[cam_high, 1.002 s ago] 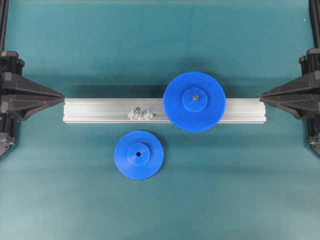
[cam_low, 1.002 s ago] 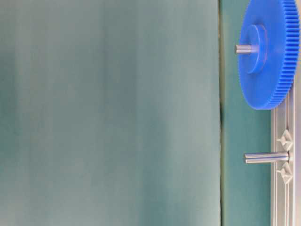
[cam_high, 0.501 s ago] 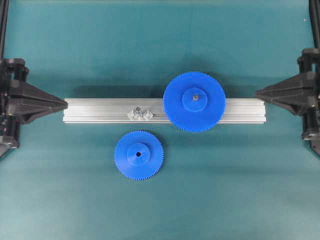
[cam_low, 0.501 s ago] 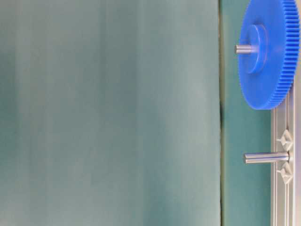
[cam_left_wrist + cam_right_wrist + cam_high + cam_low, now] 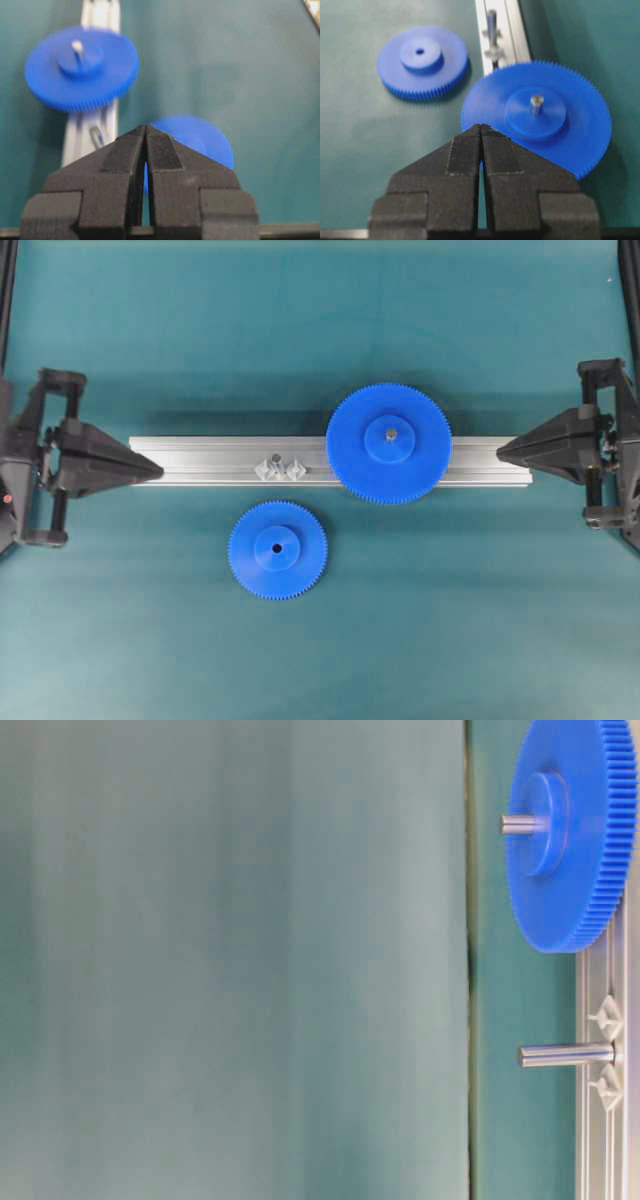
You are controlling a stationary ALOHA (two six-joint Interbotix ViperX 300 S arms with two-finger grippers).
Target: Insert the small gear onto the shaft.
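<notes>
Blue small gear (image 5: 277, 550) apart from both grippers.

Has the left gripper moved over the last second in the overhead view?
Yes. The left gripper has moved inward; its tip now overlaps the end of the aluminium rail.

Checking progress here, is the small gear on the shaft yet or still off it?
Off. The small gear lies flat on the mat; the shaft stands bare on the rail.
</notes>
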